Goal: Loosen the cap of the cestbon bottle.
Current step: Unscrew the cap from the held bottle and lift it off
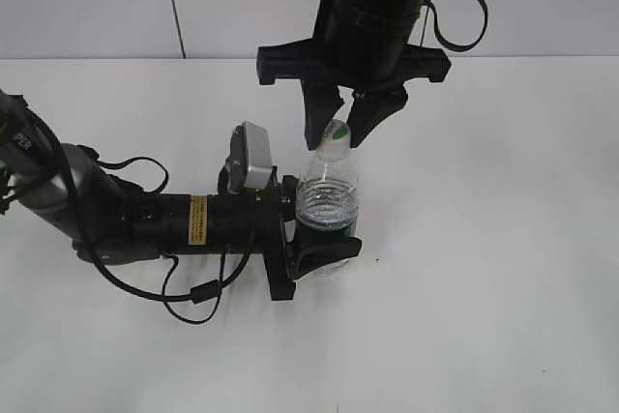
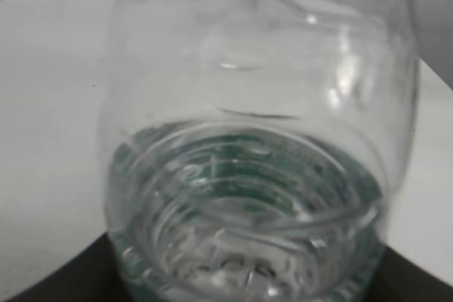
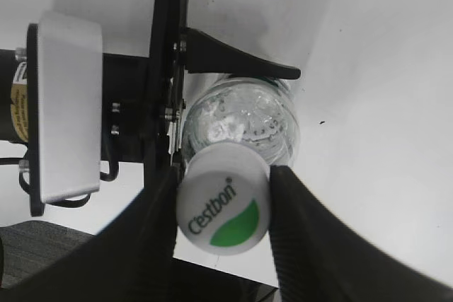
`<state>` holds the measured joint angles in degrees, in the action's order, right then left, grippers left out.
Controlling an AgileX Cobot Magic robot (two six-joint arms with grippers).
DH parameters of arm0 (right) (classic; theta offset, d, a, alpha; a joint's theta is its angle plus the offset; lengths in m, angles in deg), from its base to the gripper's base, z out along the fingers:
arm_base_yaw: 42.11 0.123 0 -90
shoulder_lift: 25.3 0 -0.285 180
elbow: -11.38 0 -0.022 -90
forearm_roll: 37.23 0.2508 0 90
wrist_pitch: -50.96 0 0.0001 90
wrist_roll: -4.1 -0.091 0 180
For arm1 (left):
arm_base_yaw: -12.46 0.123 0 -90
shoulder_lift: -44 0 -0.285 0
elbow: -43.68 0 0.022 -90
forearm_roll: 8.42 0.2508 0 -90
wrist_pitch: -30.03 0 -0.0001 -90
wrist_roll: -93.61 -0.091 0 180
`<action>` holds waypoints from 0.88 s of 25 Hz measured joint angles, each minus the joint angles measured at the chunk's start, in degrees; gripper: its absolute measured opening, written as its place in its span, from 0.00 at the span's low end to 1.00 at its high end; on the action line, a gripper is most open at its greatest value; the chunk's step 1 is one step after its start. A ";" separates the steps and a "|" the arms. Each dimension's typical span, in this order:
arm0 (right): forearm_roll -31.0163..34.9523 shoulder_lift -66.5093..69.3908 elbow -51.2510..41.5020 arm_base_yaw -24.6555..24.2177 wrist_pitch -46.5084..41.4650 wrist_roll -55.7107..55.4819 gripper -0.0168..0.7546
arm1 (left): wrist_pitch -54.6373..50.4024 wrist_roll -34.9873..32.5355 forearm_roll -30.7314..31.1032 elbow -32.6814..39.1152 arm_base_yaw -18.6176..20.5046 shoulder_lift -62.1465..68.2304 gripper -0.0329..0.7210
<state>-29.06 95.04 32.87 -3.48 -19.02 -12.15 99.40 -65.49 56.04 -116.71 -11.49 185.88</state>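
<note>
White surface (image 1: 503, 316) all around, nothing fancy, with a pale wall behind it. Nearest the camera, the left arm lies low along the surface, and its pincer (image 1: 324, 249) is clamped around the lower body of the cestbon bottle (image 1: 327, 195), right over the dark green label. A small yellow sticker (image 1: 197, 221) sits on the arm's black barrel, print too tiny to read. A silver camera box (image 1: 253, 156) rides on top of that wrist.

That bottle stands upright near the middle of the surface, clear plastic with water inside. From the left wrist view it's basically just ribbed plastic filling the whole shot, green label showing through.

Further back, the right arm comes straight down from above. Its pincer (image 1: 338, 119) straddles the cap (image 1: 336, 134), with both black fingers (image 3: 152, 238) pressed right against the sides as far as I can see, so it looks like it's gripping the cap. In the right wrist view you can read "Cestbon" in dark lettering on the white cap top, next to a green leaf-shaped mark.
</note>
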 joint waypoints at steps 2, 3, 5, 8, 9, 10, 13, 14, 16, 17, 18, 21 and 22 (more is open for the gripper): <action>0.00 0.00 0.00 0.00 0.00 3.67 0.41 | 0.00 0.00 -0.07 0.00 -0.04 0.00 0.58; 0.00 0.00 0.00 0.00 0.00 6.88 0.41 | 0.00 0.00 -0.07 0.00 -0.04 0.00 0.58; 0.00 0.00 0.00 0.00 0.00 14.06 0.41 | 0.00 0.00 -0.07 0.00 -0.04 0.00 0.58; 0.06 0.00 0.00 0.00 0.05 26.56 0.41 | 0.00 0.00 -0.07 0.00 -0.04 0.00 0.58; 0.09 0.00 0.00 0.00 0.05 30.90 0.41 | 0.00 -0.05 -0.07 0.00 -0.04 0.00 0.58; 0.17 0.00 0.00 0.00 0.05 35.09 0.41 | 0.00 -0.11 -0.07 0.00 -0.04 0.00 0.58; 0.17 0.00 0.00 0.00 0.05 45.55 0.41 | 0.00 -0.16 -0.02 0.00 -0.04 0.00 0.58; 0.17 -0.05 0.00 0.00 0.05 48.68 0.41 | 0.00 -0.16 0.03 0.00 -0.04 0.00 0.58; 0.17 -0.05 0.05 0.00 0.05 54.00 0.41 | -0.04 -0.21 0.03 0.00 -0.04 0.00 0.58; 0.17 -0.05 0.05 0.00 0.05 56.93 0.41 | -0.04 -0.21 0.03 0.00 -0.04 0.00 0.58; 0.17 -0.05 0.05 0.00 0.05 59.17 0.41 | -0.04 -0.21 0.03 0.00 -0.04 0.00 0.58; 0.17 -0.09 0.05 0.00 0.05 65.27 0.41 | -0.04 -0.27 0.03 0.00 -0.04 0.00 0.58; 0.17 -0.09 0.05 0.00 0.05 66.47 0.41 | -0.04 -0.27 0.03 0.00 -0.04 0.00 0.58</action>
<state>-28.89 94.94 32.92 -3.48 -18.97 54.32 99.36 -65.76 56.07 -116.71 -11.53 185.88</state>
